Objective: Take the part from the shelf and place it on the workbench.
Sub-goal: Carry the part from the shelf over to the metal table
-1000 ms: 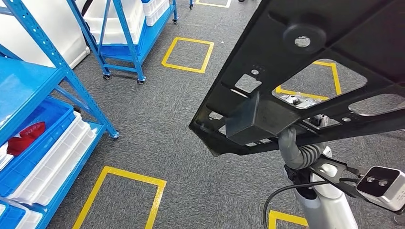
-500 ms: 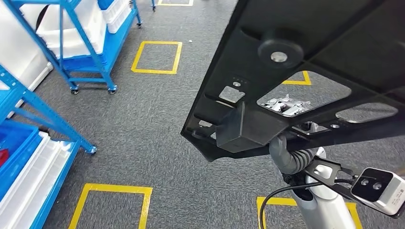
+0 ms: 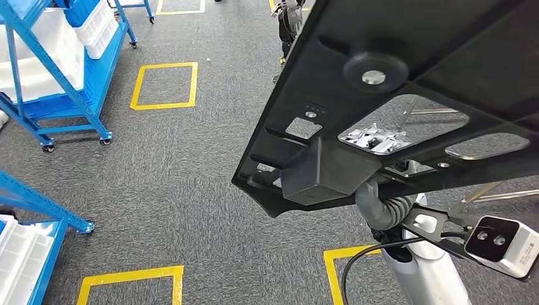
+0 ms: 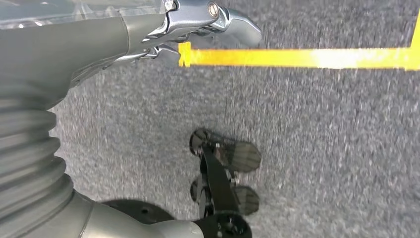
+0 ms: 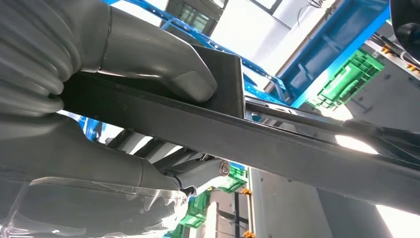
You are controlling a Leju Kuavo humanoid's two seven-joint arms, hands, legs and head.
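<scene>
Part: a large black moulded panel (image 3: 407, 82) with cut-out windows, ribs and a round boss, filling the upper right of the head view and held up above the floor; a boxy grey-black block sits on its underside near the lower edge.
Right hand: the right hand (image 3: 376, 202) comes up from the lower right of the head view beneath the panel and grips it at that block; in the right wrist view the thick grey thumb (image 5: 163, 62) presses on one face of the panel's edge while the fingers (image 5: 198, 172) wrap the other face, so the panel is clamped between them.
Left hand: the left hand (image 4: 148, 34) hangs over the floor in the left wrist view, its fingers (image 4: 223, 22) drawn fairly close together with nothing in them; whether they are released or clenched I cannot tell.
Floor: grey carpet (image 3: 191, 178) marked with yellow tape squares (image 3: 164, 86), one at upper left, others at the lower edge.
Shelf: a blue wheeled shelf (image 3: 60, 82) with white bins stands at upper left of the head view; a corner of another blue rack (image 3: 32, 203) with white trays is at lower left.
Wrist camera: a white camera box (image 3: 502, 244) on a bracket at lower right.
</scene>
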